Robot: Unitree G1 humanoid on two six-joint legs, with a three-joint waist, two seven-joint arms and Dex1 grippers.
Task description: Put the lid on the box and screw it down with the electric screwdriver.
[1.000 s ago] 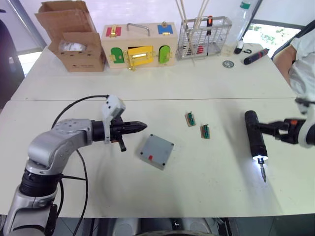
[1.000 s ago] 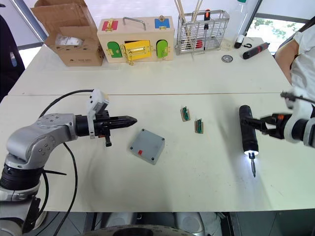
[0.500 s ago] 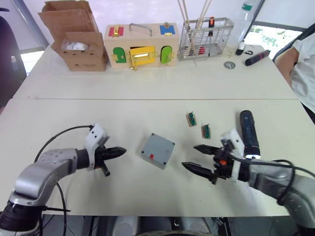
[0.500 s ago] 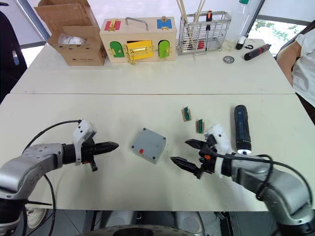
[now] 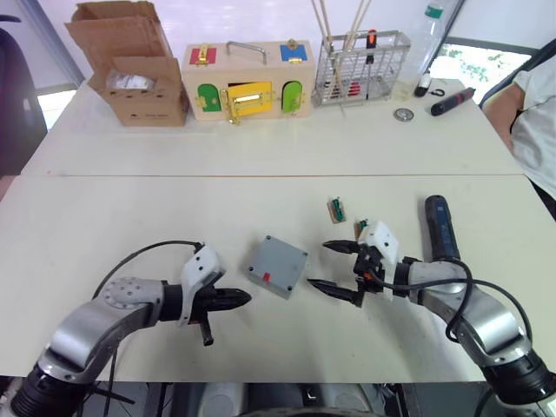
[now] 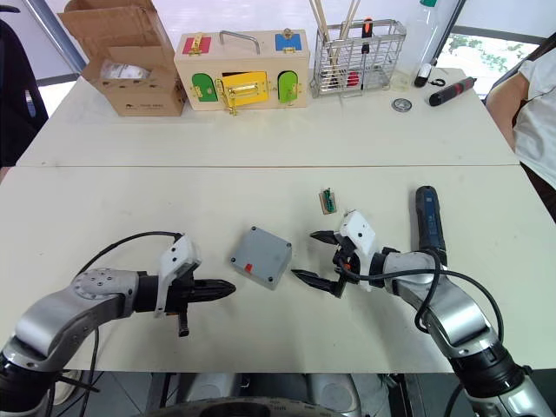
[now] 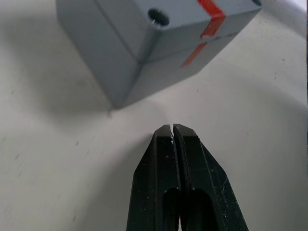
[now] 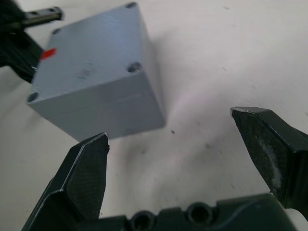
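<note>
My right gripper (image 5: 334, 268), fingers spread wide, faces the grey box (image 5: 277, 266) at mid-table; my left gripper (image 5: 242, 298), fingers pressed together, points at it from the other side. The electric screwdriver (image 5: 441, 228) lies just beyond my right arm.

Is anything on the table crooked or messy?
The box sits turned at an angle to the table edge, lid already on it. The electric screwdriver lies flat beside the right arm. Nothing is spilled or broken.

Matt grey plastic box (image 5: 277, 267)
</note>
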